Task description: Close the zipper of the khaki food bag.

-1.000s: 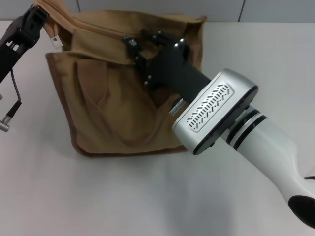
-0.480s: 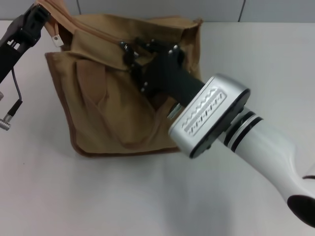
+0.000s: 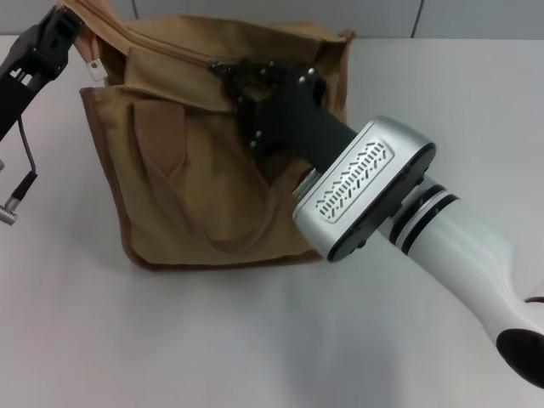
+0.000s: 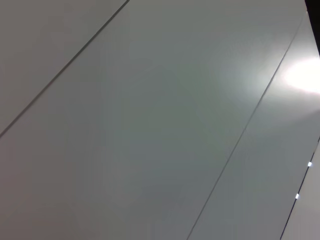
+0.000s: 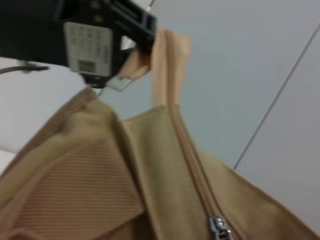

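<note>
Gripping the zipper (image 3: 174, 53) slider: right end effector (image 3: 231, 75), closed.

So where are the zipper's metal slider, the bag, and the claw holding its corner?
slider (image 5: 219, 227): right wrist view, on its silver body.
khaki food bag (image 3: 183, 174): head view, front panel.
left claw (image 3: 61, 25): head view, its tip at the bag's corner.

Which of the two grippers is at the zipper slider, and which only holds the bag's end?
The right gripper is at the slider; the left gripper holds the zipper's end up.
</note>
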Tool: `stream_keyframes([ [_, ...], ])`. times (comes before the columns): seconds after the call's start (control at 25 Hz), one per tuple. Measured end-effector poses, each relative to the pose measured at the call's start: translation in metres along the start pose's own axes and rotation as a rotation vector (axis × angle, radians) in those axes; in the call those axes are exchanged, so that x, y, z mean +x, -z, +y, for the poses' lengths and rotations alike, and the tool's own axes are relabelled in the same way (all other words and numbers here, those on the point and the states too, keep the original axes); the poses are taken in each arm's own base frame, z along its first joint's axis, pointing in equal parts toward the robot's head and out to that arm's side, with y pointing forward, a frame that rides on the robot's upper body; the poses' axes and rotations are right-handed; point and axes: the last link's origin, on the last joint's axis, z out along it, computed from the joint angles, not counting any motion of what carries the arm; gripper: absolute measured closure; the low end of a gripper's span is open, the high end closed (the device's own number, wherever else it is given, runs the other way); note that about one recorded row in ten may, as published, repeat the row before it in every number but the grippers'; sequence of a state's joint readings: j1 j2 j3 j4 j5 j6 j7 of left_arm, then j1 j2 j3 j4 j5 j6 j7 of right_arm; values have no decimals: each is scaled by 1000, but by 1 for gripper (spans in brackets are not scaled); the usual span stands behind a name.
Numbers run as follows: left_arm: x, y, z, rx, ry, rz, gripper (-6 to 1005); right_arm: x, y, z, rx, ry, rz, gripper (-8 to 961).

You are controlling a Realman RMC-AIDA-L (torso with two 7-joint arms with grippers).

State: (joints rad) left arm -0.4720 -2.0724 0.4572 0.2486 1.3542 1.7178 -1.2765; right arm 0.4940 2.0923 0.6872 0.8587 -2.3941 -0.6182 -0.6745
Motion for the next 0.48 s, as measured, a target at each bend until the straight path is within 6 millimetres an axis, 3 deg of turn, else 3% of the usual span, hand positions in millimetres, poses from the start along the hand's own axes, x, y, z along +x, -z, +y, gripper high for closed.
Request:
stream_keyframes([
  [0.48, 0, 0, 0, 0, -2, 1, 982, -3, -3, -3, 5, 4, -8, 694],
])
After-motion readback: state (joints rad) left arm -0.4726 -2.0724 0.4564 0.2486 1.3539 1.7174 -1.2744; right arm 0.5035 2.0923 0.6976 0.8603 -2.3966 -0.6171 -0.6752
